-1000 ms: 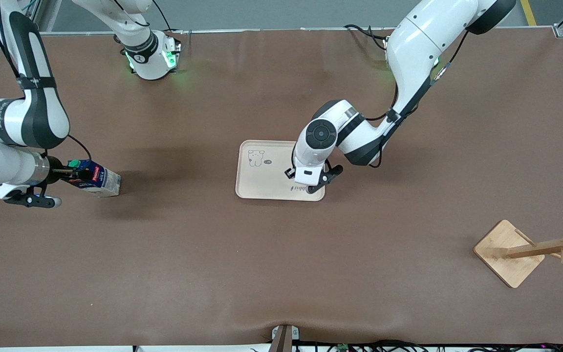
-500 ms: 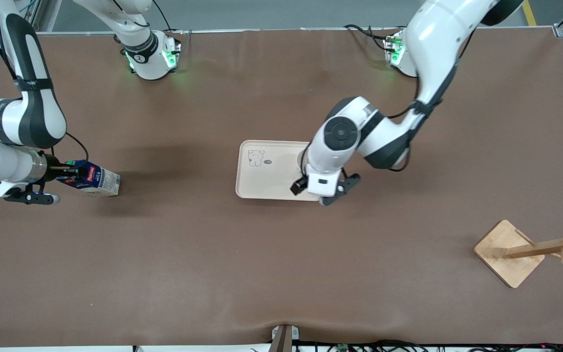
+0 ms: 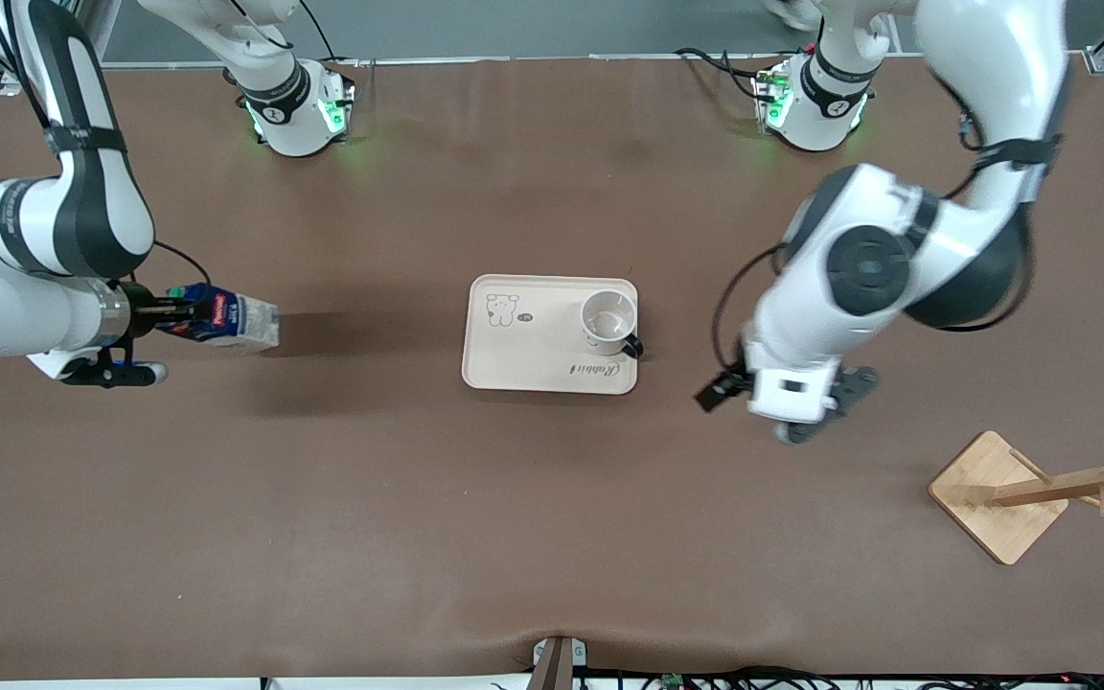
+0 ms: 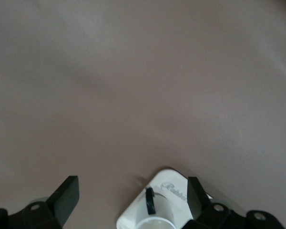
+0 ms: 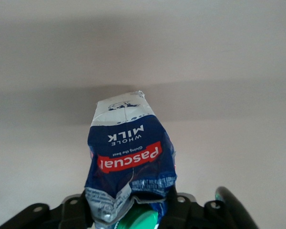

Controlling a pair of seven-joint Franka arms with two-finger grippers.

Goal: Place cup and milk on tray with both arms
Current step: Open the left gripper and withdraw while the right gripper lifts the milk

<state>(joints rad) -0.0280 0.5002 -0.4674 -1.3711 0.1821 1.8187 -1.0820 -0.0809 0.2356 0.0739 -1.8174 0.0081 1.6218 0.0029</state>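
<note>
The white cup (image 3: 609, 316) stands upright on the cream tray (image 3: 523, 359), at its end toward the left arm, black handle toward the front camera. In the left wrist view the cup (image 4: 155, 223) and a tray corner (image 4: 174, 188) show low down. My left gripper (image 3: 787, 410) is over bare table between the tray and the wooden rack; in its wrist view (image 4: 131, 198) it is open and empty. My right gripper (image 3: 164, 316) is shut on the cap end of the blue milk carton (image 3: 231, 319), holding it roughly upright above the table toward the right arm's end. The carton shows in the lower middle of the right wrist view (image 5: 128, 152), pinched by the gripper (image 5: 131, 207).
A wooden mug rack (image 3: 998, 494) with pegs stands near the left arm's end, nearer the front camera. Brown table (image 3: 514, 517) spreads around the tray.
The left gripper has left the cup on the tray and swung away toward the left arm's end. The right gripper has carried the milk a little toward the tray.
</note>
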